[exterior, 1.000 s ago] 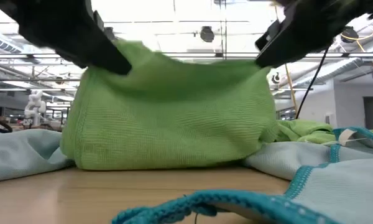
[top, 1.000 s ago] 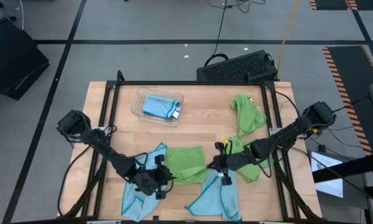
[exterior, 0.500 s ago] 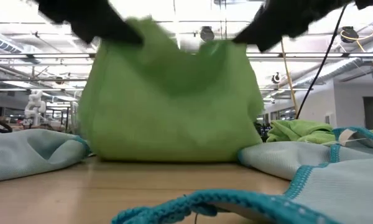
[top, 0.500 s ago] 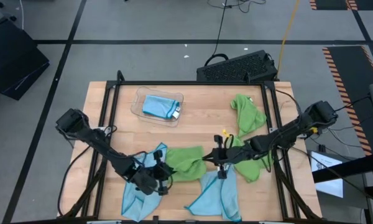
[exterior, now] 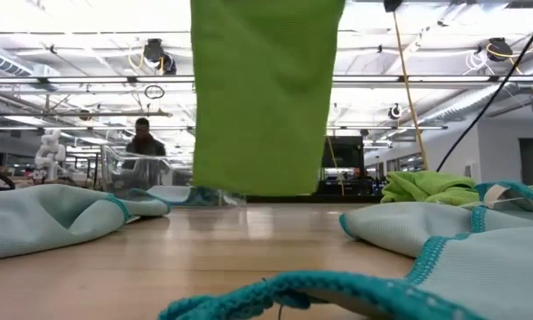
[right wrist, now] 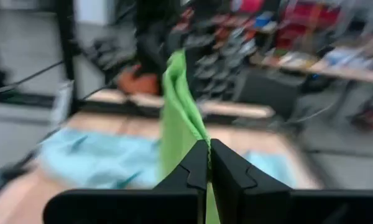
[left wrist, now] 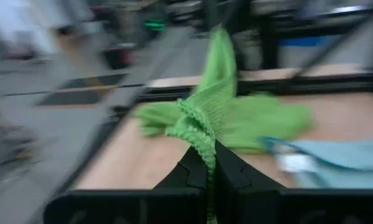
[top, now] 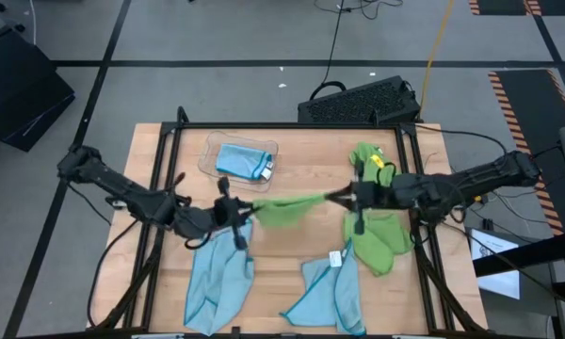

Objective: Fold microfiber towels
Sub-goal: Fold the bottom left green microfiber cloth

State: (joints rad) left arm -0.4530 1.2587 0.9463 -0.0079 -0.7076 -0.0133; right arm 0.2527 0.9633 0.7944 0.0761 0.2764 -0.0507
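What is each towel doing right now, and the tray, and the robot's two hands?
Held green towel: lifted off the table, stretched between both grippers.
Left gripper: shut on one end of it.
Right gripper: shut on the other end.
Green towels: crumpled on the table's right side.
Two blue towels: lying loose, unfolded, near the front edge.
Tray: holds one folded blue towel.

Left arm: stretched high from the left edge toward centre.
Left gripper [top: 234, 211]: fingers pinched together, facing the right one.
Right arm: extended from the right.
Right gripper [top: 342, 197]: fingers pinched together.
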